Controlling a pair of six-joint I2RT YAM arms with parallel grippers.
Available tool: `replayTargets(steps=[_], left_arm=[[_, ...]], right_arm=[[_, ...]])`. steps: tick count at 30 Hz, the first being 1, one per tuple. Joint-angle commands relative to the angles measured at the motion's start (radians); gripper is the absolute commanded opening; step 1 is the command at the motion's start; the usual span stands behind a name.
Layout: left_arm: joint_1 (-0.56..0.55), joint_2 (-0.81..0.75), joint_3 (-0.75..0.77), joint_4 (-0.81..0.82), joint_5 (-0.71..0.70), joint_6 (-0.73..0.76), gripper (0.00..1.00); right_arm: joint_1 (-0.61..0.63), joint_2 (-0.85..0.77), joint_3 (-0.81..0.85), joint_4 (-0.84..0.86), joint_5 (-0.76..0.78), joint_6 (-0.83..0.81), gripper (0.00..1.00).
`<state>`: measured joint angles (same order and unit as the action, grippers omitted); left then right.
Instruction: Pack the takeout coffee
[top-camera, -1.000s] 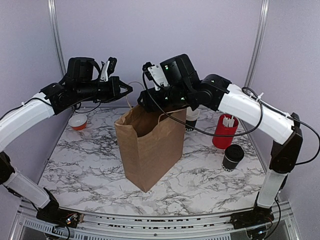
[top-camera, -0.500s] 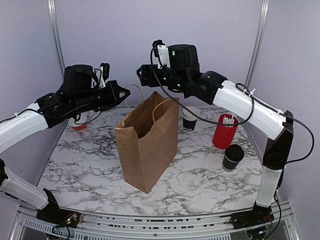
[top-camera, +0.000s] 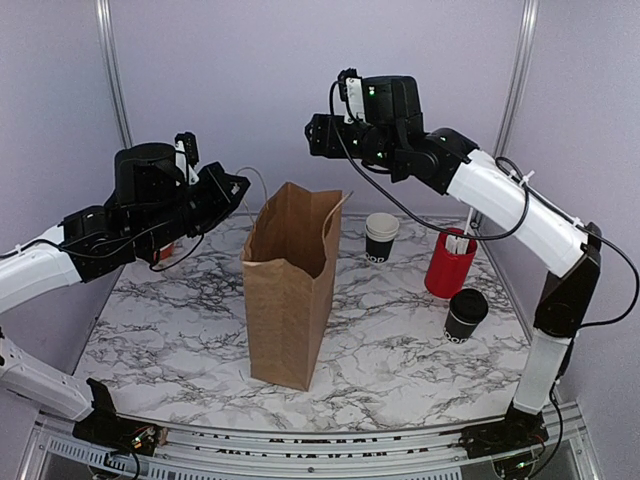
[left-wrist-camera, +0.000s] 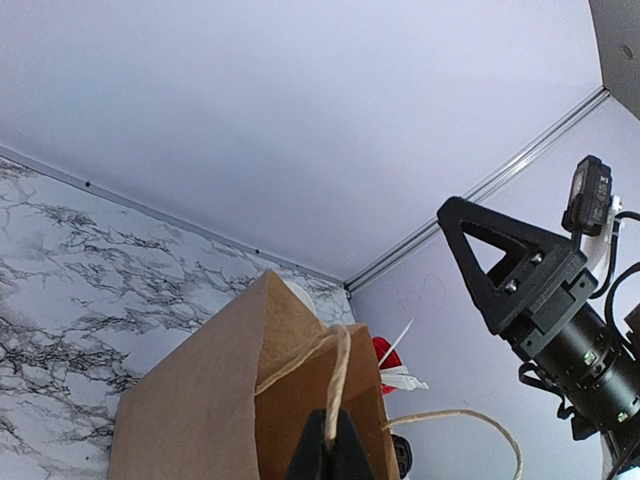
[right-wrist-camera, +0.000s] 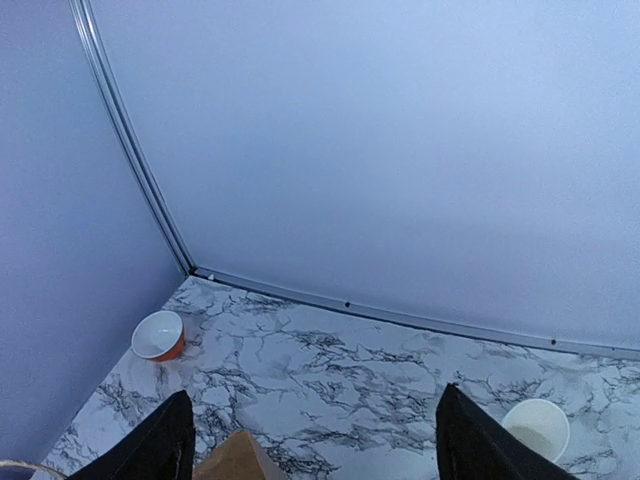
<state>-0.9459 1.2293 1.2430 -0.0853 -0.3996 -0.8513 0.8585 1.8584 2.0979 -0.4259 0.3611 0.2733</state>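
Note:
The takeout coffee (top-camera: 466, 313), a small black lidded cup, stands at the right of the table, apart from both grippers. A brown paper bag (top-camera: 290, 290) stands upright in the middle with its mouth open. My left gripper (top-camera: 242, 186) is up at the bag's left, and the left wrist view shows it (left-wrist-camera: 330, 446) shut on the bag's twine handle (left-wrist-camera: 341, 380). My right gripper (top-camera: 312, 138) hangs high above and to the right of the bag, open. In its own view the right gripper (right-wrist-camera: 315, 450) holds nothing and its fingers (right-wrist-camera: 160, 445) stand wide apart.
A stack of black cups (top-camera: 381, 237) stands behind the bag to the right. A red cup of white sticks (top-camera: 449, 262) is beside the coffee. An orange bowl (right-wrist-camera: 158, 335) sits at the far left. Walls close off the back and both sides.
My right gripper has risen up and back from the bag's mouth and opened wider. My left gripper has drawn the handle down and left, and the bag has turned.

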Motion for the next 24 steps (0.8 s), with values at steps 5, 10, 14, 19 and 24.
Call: replayTargets(steps=[5,10,14,19,24], left_arm=[[-0.044,-0.054,-0.047,0.057,-0.130,-0.003,0.00],[-0.067,-0.084,-0.104,0.057,-0.149,-0.025,0.00],[-0.089,-0.117,-0.145,0.056,-0.193,-0.033,0.00],[-0.096,-0.142,-0.153,0.056,-0.200,-0.010,0.00],[-0.096,-0.171,-0.153,0.049,-0.190,0.032,0.19]], right_arm=[[0.002,-0.101,-0.084,-0.172,0.006,0.052,0.80],[0.001,-0.154,-0.168,-0.235,0.003,0.083,0.80],[0.002,-0.179,-0.207,-0.289,0.012,0.102,0.80],[0.002,-0.228,-0.275,-0.329,0.014,0.130,0.80],[0.002,-0.271,-0.343,-0.375,0.016,0.167,0.80]])
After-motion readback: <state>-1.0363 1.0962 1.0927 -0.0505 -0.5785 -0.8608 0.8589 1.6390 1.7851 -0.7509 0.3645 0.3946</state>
